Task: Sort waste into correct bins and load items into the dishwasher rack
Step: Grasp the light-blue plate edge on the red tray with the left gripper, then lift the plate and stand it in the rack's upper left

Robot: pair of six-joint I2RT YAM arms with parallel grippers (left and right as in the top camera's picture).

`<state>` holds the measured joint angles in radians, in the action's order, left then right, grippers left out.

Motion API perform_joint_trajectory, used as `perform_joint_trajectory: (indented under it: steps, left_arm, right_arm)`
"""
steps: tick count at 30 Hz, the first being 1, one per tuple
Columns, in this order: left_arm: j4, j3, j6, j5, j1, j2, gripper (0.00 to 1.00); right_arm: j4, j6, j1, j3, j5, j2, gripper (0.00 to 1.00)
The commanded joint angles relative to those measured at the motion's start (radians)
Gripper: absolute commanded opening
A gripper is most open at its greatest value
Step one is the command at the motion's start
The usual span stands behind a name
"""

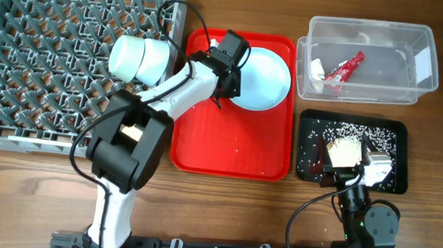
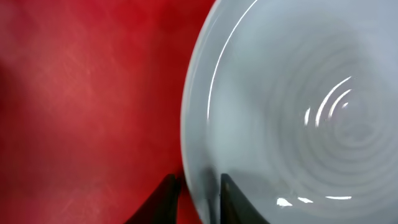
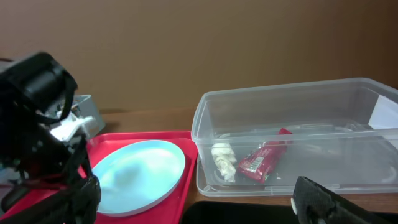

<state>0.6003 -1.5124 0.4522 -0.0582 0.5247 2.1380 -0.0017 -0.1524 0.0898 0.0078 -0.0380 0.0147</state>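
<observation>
**Desk:** Fingers (image 2: 163,200) on your left gripper (image 2: 199,202), how do they stand?

**Me:** Closing on the rim of the pale blue plate (image 2: 292,112), one each side. The plate sits on the red tray (image 2: 81,93).

**Desk:** And the right gripper (image 1: 351,159)?

**Me:** It hangs over the black tray (image 1: 391,129). Its fingers are apart. The red wrapper (image 3: 261,160) and napkin (image 3: 222,158) lie in the clear tub (image 3: 205,124).
</observation>
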Motion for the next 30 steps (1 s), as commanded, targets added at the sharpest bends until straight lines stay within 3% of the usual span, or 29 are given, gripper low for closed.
perform_joint_trajectory:
  steps: [1,4,12,16,20,23,26,30]
  left_arm:
    - [0.018,-0.005,-0.048,0.04,-0.006,0.006,0.04]
    - [0.093,-0.021,-0.136,0.03,-0.011,-0.047,0.04]
    - [0.26,-0.079,-0.374,-0.527,-0.021,-0.454,0.04]
    - [0.414,-0.079,-0.393,-0.587,-0.074,-0.638,0.04]
    - [0.52,-0.076,-0.477,-0.594,-0.156,-0.685,0.04]
    - [0.49,-0.048,-0.571,-0.628,-0.245,-0.683,0.04]
    - [0.379,0.0,-0.594,-0.628,-0.327,-0.682,0.04]
    - [0.207,0.067,-0.735,-0.628,-0.401,-0.682,0.04]
  right_arm:
    - [0.004,-0.007,-0.004,-0.002,-0.015,-0.005,1.0]
    - [0.004,-0.007,-0.004,-0.002,-0.015,-0.005,1.0]
    - [0.004,-0.007,-0.004,-0.002,-0.015,-0.005,1.0]
    - [0.004,-0.007,-0.004,-0.002,-0.015,-0.005,1.0]
    - [0.004,-0.007,-0.004,-0.002,-0.015,-0.005,1.0]
    - [0.004,-0.007,-0.004,-0.002,-0.015,-0.005,1.0]
    - [0.004,-0.007,-0.004,-0.002,-0.015,-0.005,1.0]
    - [0.004,-0.007,-0.004,-0.002,-0.015,-0.005,1.0]
